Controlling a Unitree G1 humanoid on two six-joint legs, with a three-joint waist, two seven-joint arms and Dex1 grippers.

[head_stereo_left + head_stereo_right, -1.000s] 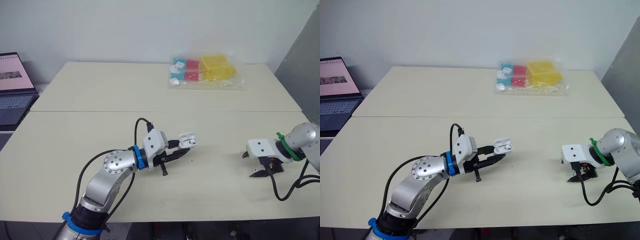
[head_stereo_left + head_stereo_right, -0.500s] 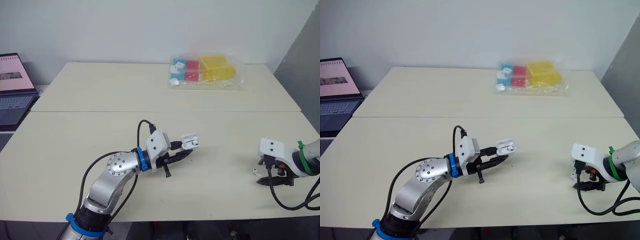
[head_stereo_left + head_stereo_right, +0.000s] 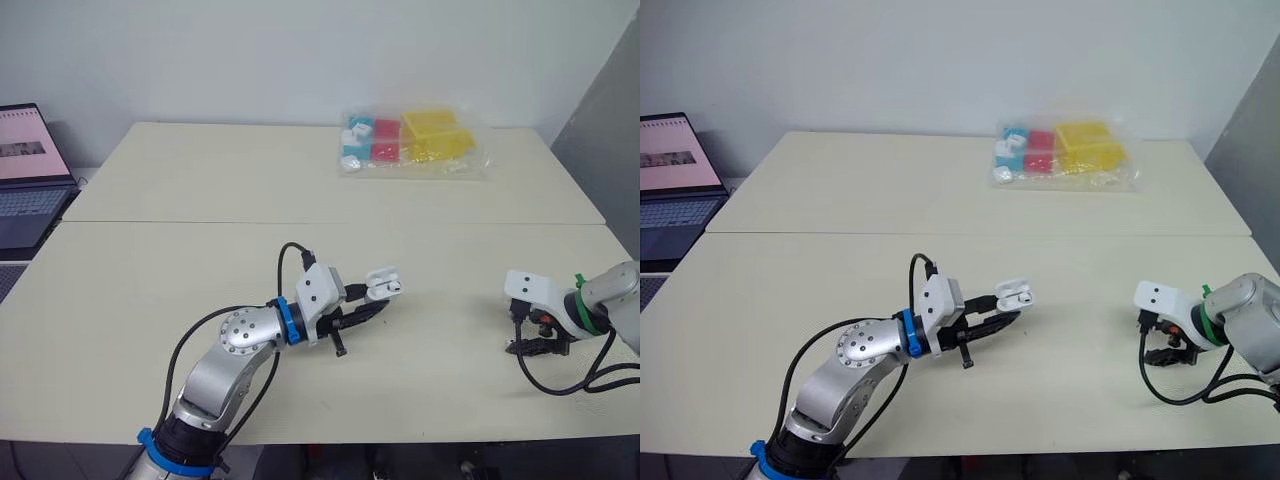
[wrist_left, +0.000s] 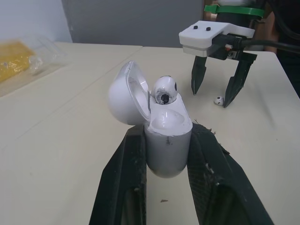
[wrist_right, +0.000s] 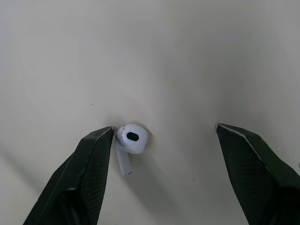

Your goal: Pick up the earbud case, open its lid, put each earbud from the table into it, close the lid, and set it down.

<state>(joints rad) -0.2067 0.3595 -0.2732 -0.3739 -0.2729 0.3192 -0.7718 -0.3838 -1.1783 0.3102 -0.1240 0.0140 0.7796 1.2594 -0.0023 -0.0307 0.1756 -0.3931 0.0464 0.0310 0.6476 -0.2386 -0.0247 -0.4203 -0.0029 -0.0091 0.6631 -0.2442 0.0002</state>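
My left gripper [image 3: 368,303] is shut on the white earbud case [image 4: 166,140] and holds it just above the table's middle. The case's lid stands open, and one earbud [image 4: 164,90] sits in it. A second white earbud [image 5: 130,139] lies on the table at the right. My right gripper [image 5: 165,129] hangs over it, open and pointing down. The earbud lies between the fingers, close to one fingertip [image 5: 101,140]. The left wrist view shows the right gripper [image 4: 216,96] with the loose earbud [image 4: 218,100] under it.
A clear bag of coloured boxes [image 3: 412,142] lies at the table's far side. A laptop [image 3: 25,175] stands open off the left end. A seam [image 3: 200,223] runs across between the two tabletops. My right gripper is near the table's right front corner.
My right gripper moved rightward and toward the front edge, then back a little. My left gripper edged to the right with the case.
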